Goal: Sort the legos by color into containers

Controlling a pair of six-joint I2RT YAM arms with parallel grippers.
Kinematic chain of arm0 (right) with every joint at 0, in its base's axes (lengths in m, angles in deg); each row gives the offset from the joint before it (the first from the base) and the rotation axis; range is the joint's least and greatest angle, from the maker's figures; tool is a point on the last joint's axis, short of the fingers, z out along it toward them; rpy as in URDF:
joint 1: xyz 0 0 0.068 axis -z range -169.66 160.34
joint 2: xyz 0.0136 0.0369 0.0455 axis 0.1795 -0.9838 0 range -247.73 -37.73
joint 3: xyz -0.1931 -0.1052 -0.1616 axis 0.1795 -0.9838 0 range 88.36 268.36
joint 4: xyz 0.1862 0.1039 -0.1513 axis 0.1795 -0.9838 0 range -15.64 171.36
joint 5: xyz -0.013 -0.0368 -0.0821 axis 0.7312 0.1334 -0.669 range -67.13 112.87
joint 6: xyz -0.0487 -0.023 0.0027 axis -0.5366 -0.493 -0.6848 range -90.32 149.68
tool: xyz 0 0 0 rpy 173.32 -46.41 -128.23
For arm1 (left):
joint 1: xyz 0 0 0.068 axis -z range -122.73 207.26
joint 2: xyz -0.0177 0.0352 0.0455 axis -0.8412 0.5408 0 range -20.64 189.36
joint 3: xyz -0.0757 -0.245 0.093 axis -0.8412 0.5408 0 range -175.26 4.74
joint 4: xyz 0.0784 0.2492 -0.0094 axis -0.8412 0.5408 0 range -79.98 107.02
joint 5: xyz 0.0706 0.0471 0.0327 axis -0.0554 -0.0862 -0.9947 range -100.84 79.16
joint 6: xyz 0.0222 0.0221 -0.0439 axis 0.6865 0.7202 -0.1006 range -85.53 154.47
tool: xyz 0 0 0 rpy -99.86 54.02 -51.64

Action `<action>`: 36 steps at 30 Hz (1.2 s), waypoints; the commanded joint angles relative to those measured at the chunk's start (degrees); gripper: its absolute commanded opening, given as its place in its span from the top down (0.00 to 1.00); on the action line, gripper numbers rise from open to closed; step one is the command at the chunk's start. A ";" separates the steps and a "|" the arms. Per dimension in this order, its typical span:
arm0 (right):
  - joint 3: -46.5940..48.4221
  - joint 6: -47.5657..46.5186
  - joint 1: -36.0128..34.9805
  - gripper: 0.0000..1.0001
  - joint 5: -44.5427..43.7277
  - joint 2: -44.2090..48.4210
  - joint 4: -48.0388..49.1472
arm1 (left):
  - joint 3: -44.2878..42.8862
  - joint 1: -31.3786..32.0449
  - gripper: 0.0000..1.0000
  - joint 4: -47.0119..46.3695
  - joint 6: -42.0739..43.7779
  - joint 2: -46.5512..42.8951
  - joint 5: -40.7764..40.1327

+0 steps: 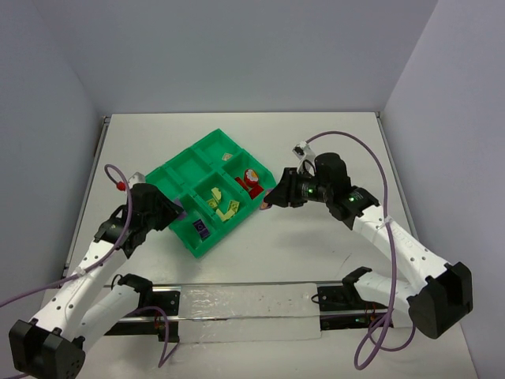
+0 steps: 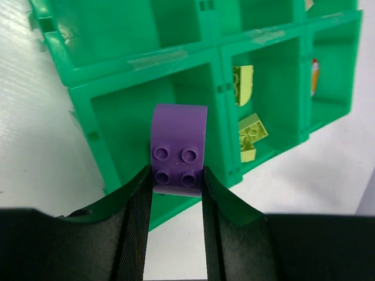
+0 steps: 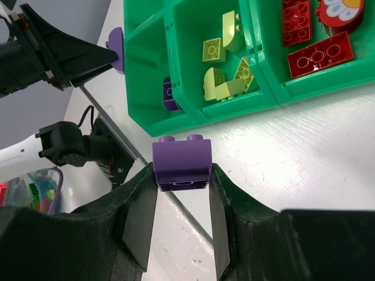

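The containers are compartments of one bright green tray (image 1: pixel 183 169) in mid-table. My left gripper (image 1: pixel 177 215) hangs at the tray's near-left corner, shut on a purple lego (image 2: pixel 179 149) held studs-up over the near wall of a compartment (image 2: pixel 126 114). At the tray's right side, over bare table, my right gripper (image 1: pixel 268 202) is shut on another purple lego (image 3: pixel 181 163). One purple lego (image 3: pixel 170 96) lies in the corner compartment. The middle one holds yellow-green legos (image 3: pixel 225 64), and red legos (image 3: pixel 316 55) fill the one beside it.
A metal rail (image 1: pixel 237 304) runs along the table's near edge between the arm bases. A clear tub (image 3: pixel 35 187) with mixed bricks shows low beside the table in the right wrist view. Grey walls close the table's back and sides.
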 commanded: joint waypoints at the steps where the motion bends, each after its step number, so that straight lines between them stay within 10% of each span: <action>1: 3.12 -0.98 -2.23 1.00 -3.01 -1.11 0.66 | -0.56 -0.22 0.60 1.64 -0.44 1.06 -3.54; 9: 15.12 -1.71 -16.35 0.96 -13.56 -12.39 1.37 | -7.37 -0.14 0.15 4.85 5.38 0.51 -5.50; 22: 35.85 -0.67 -29.39 0.84 -27.10 -36.87 2.13 | -29.64 -0.22 0.16 13.85 9.10 2.23 -17.45; 25: 37.49 0.23 -29.96 0.74 -26.10 -41.11 2.80 | -30.40 -0.22 0.16 13.72 10.00 1.84 -17.17; 29: 44.03 -0.07 -30.52 0.24 -27.40 -47.70 -1.13 | -29.87 -0.22 0.18 13.53 11.35 1.31 -15.33; 36: 46.33 -1.75 -30.46 0.08 -28.45 -45.52 -3.87 | -30.37 -0.22 0.18 13.60 11.56 0.14 -16.83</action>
